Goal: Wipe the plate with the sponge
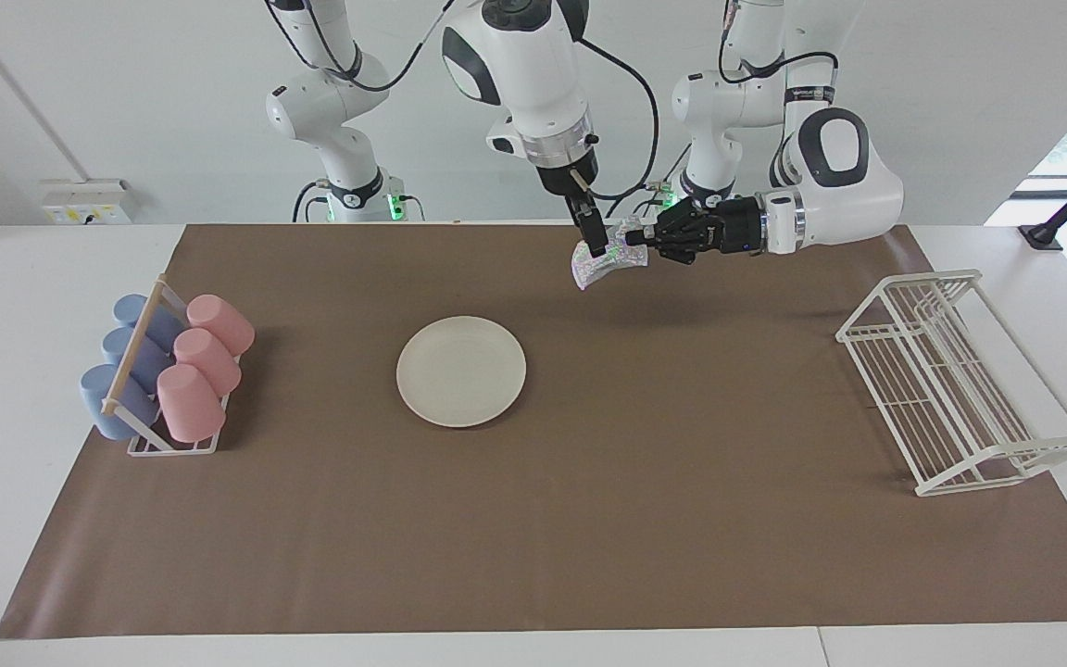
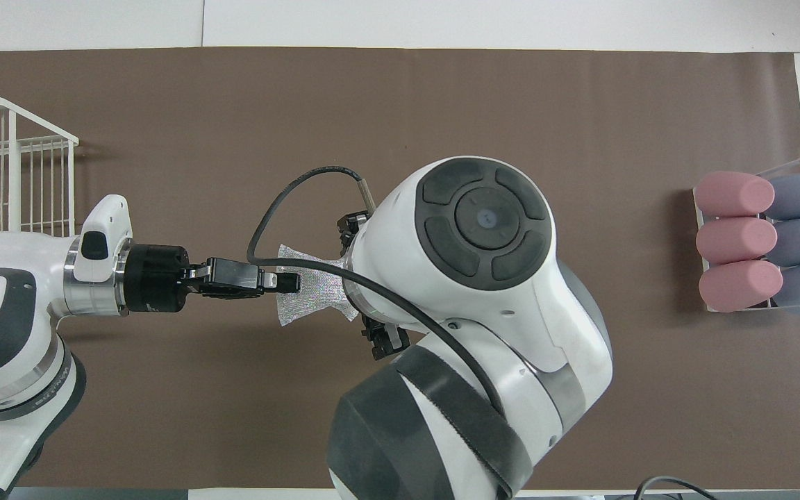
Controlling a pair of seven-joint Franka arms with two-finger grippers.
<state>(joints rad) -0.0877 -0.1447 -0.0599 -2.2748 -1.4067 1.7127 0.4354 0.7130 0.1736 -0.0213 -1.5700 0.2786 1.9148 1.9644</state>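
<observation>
Handover in midair: left end effector (image 1: 642, 235) pinches the sponge (image 1: 615, 256) (held out sideways); right end effector (image 1: 595, 233), spread, brackets it; plate (image 1: 461, 371) waits.

Bright, even light (daylight glare at one window edge); soft shadows, sharp focus.

The left gripper (image 1: 637, 237) pinches the sponge (image 1: 609, 259) in the air over the brown mat (image 1: 589, 519), the right gripper (image 1: 596, 241) spread at the sponge's other edge, the plate (image 1: 461, 371) lying apart.
</observation>
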